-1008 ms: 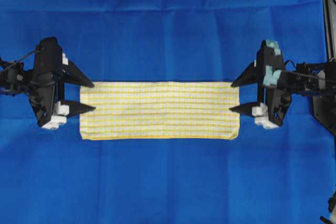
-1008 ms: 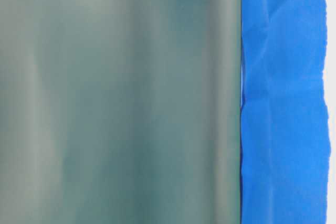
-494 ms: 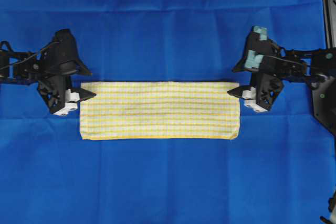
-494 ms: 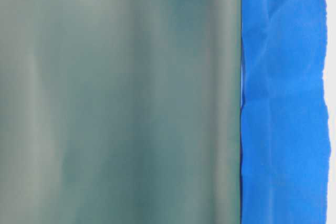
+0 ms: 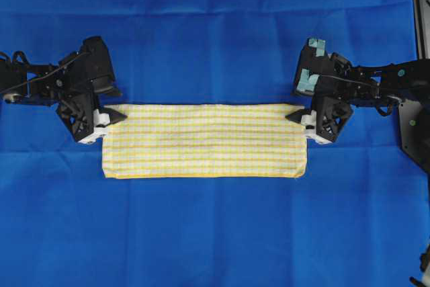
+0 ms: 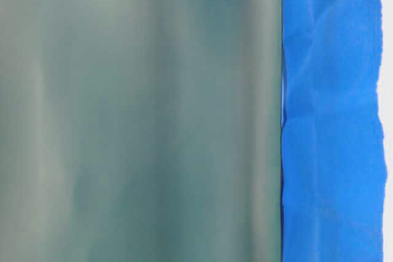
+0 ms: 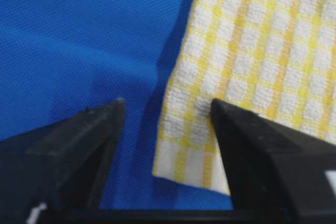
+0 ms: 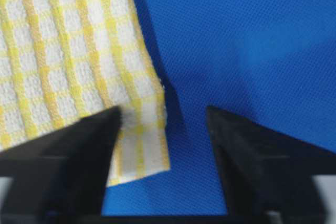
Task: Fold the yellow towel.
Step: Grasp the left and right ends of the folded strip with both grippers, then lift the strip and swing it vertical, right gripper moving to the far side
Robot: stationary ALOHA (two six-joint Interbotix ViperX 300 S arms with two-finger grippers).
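The yellow towel (image 5: 204,140) lies flat as a long folded strip on the blue cloth (image 5: 215,31). My left gripper (image 5: 119,104) is open at the towel's far left corner. In the left wrist view (image 7: 165,104) that corner (image 7: 189,145) lies between the jaws, and the right finger (image 7: 247,145) rests on the towel. My right gripper (image 5: 291,105) is open at the far right corner. In the right wrist view (image 8: 163,111) the corner (image 8: 144,145) lies between the jaws, and the left finger (image 8: 89,145) covers part of the towel.
The blue cloth covers the whole table. A dark frame (image 5: 420,11) runs along the right edge of the overhead view. The table-level view is mostly blocked by a blurred grey-green surface (image 6: 141,115), with a strip of blue cloth (image 6: 328,115) at its right.
Both grippers have moved from the towel's short ends to its far corners, and their jaws have narrowed. The towel has not moved.
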